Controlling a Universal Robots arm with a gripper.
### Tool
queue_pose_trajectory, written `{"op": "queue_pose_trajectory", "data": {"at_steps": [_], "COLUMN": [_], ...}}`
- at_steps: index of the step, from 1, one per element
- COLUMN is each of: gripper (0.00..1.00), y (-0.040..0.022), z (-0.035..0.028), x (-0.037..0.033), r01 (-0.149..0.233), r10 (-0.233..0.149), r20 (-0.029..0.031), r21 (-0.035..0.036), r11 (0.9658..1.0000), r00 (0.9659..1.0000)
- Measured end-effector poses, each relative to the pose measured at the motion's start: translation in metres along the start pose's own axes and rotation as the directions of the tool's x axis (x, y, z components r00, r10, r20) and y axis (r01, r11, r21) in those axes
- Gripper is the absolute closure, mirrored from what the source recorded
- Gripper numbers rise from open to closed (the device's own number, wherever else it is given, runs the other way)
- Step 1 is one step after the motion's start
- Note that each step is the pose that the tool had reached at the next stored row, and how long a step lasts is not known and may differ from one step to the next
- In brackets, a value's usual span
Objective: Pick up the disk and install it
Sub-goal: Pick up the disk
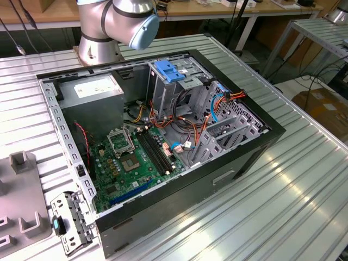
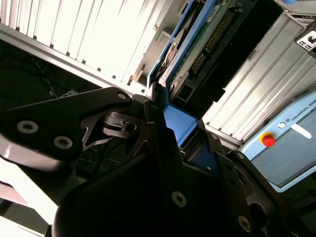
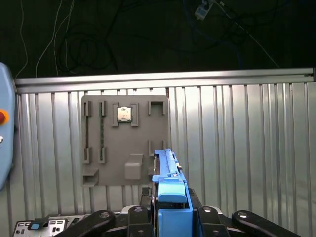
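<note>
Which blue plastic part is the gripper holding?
The rail on the disk, clamped in the gripper. The other blue piece tops the drive cage inside the computer case.

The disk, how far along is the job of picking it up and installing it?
Done: the pick-up, since the disk sits clamped in the claw. In hand: the disk is held above the grey fixture plate. Left: the installing, as the disk is outside the open computer case.
</note>
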State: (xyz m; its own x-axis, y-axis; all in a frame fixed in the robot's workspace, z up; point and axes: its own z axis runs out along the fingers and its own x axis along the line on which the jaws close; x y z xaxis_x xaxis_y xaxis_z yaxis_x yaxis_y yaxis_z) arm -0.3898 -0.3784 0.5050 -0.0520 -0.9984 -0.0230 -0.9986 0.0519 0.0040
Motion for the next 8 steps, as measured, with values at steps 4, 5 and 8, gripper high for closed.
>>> {"op": "queue_pose_trajectory", "data": {"at_steps": [4,5,8], "gripper": [0.63,0.63,0.63], "y": [-0.0031,-0.0038,-0.0057], "z": [0.0000,0.0000,0.0000], "x": [-0.0001,-0.0002,-0.0003], "r01": [0.000,0.000,0.000], "r10": [0.000,0.000,0.000], "r20": [0.0000,0.0000,0.0000], "r21": [0.0000,0.0000,0.0000], "r11": [1.0000,1.0000,1.0000], "r00": [1.0000,1.0000,1.0000]}}
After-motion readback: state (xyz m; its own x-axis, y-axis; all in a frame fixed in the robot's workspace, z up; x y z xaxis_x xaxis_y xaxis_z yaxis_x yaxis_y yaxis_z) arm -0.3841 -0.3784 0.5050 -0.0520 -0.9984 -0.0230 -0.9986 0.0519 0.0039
